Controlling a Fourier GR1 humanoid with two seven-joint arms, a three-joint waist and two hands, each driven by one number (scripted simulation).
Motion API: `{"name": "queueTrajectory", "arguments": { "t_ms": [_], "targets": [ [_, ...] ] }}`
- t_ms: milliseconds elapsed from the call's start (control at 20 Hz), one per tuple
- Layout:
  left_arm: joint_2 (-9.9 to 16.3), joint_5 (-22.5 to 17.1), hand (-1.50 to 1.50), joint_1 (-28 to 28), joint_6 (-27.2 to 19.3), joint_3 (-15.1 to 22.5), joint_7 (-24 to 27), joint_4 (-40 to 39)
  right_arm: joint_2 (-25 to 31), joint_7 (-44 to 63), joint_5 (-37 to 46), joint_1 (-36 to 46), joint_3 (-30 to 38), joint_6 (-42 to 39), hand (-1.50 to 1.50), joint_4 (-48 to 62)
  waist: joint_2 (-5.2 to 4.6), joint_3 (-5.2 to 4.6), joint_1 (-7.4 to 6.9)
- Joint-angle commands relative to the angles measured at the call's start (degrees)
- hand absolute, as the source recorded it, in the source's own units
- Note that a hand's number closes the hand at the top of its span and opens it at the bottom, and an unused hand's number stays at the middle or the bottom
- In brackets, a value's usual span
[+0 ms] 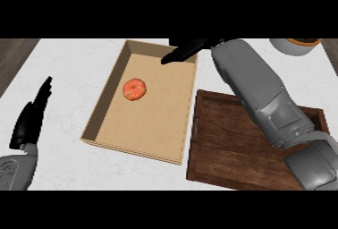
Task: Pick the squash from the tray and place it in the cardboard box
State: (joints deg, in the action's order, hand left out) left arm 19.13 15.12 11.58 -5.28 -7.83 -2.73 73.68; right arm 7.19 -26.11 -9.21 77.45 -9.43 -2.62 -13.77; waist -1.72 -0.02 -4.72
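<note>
An orange squash [134, 89] lies on the floor of the open cardboard box [105, 112], in its far half. My right hand [187, 50] is over the box's far right corner, above and to the right of the squash, fingers straight and holding nothing. A dark wooden tray [224, 147] sits just right of the box, with my right forearm stretched across it. My left hand [33, 118] rests open at the left edge, fingers pointing up, well apart from the box.
A round container [295, 45] with a white wall stands at the far right corner of the white counter [66, 67]. Dark wooden floor [13, 53] shows beyond the counter's left edge.
</note>
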Motion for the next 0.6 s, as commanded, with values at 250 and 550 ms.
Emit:
{"name": "queueTrajectory", "arguments": {
  "t_ms": [250,550],
  "targets": [
    [1.2,-1.6,0.00,0.9,2.3,-0.9,-1.4,1.3,13.1,-7.9,1.2,-3.0,1.3,-10.8,-1.50,5.6,-0.52,0.11,0.05],
    [1.5,-1.7,0.00,1.7,2.3,-1.3,-0.6,1.1,17.2,-11.5,4.8,-3.8,-1.4,-15.4,-1.50,7.4,-1.22,0.14,-1.15]
  ]
}}
